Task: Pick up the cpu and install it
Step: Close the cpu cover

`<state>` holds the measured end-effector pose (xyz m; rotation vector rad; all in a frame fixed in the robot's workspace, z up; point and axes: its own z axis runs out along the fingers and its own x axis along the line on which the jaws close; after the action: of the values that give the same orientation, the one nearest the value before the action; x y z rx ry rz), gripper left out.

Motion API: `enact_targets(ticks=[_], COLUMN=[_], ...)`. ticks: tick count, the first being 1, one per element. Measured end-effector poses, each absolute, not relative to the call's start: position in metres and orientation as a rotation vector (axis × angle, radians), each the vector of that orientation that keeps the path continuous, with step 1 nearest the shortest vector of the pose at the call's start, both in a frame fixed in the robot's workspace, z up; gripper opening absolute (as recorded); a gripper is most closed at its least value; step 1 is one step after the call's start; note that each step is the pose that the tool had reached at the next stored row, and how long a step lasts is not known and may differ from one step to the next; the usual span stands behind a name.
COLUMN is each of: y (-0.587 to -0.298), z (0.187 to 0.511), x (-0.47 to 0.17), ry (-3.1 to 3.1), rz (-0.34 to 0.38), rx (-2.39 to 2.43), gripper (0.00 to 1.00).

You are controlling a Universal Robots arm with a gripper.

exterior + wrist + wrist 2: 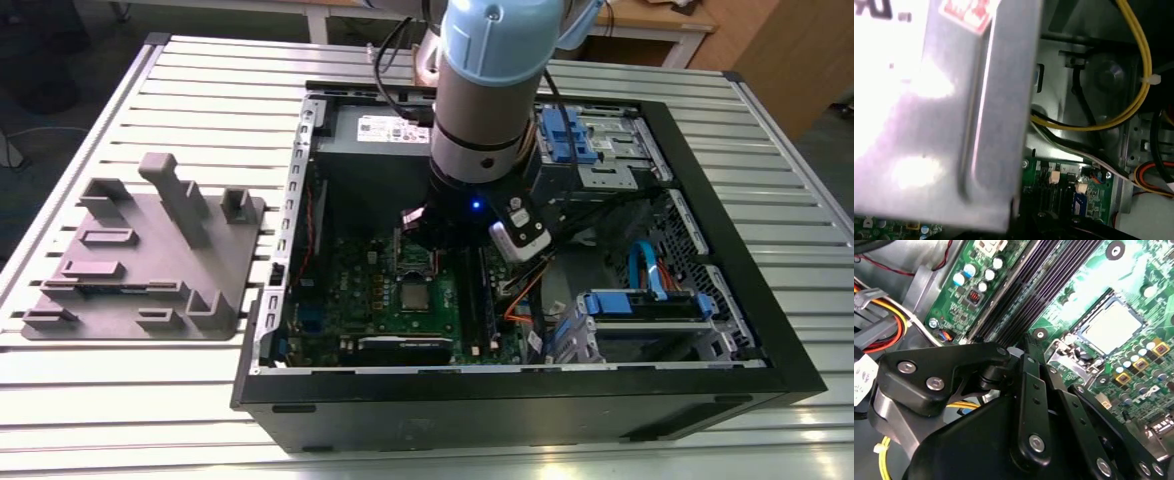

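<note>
Exterior view looks down on PC case; both wrist views v. close inside, share mobo.

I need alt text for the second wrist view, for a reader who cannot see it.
The robot's black hand hangs over a green motherboard. Beyond it, the silver cpu lies inside its metal-framed socket, beside dark memory slots.

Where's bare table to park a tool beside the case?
Table slats nearer the camera than the grey fixture, and beyond it. Strip at the exterior view's right of the case. Inside the case: crowded, arm over the motherboard.
</note>
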<state>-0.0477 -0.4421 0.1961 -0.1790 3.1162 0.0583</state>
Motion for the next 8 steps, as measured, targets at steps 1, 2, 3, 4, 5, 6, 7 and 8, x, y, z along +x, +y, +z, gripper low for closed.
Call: enact_targets(ticks=[1, 2, 3, 4, 5, 6, 7, 8], y=[-0.4410, -0.4401, -0.4399, -0.4399, -0.4399, -0.4399, -0.4399, -0.4398], z=[0.1962, 0.1962, 0.1964, 0.1972, 0.1983, 0.1999, 0.2013, 0.2016], x=[-0.0477, -0.0477, -0.0477, -0.0477, -0.0477, -0.0477, -0.0477, -0.0477], ry=[3.116, 3.116, 3.116, 3.116, 3.116, 3.116, 3.116, 3.116], rz=[0.058, 0.058, 0.059, 0.058, 0.059, 0.059, 0.059, 0.059], rx=[-0.179, -0.179, -0.180, -0.181, -0.183, -0.185, -0.188, -0.190], gripper=[0.10, 0.10, 0.10, 0.10, 0.10, 0.10, 0.10, 0.10])
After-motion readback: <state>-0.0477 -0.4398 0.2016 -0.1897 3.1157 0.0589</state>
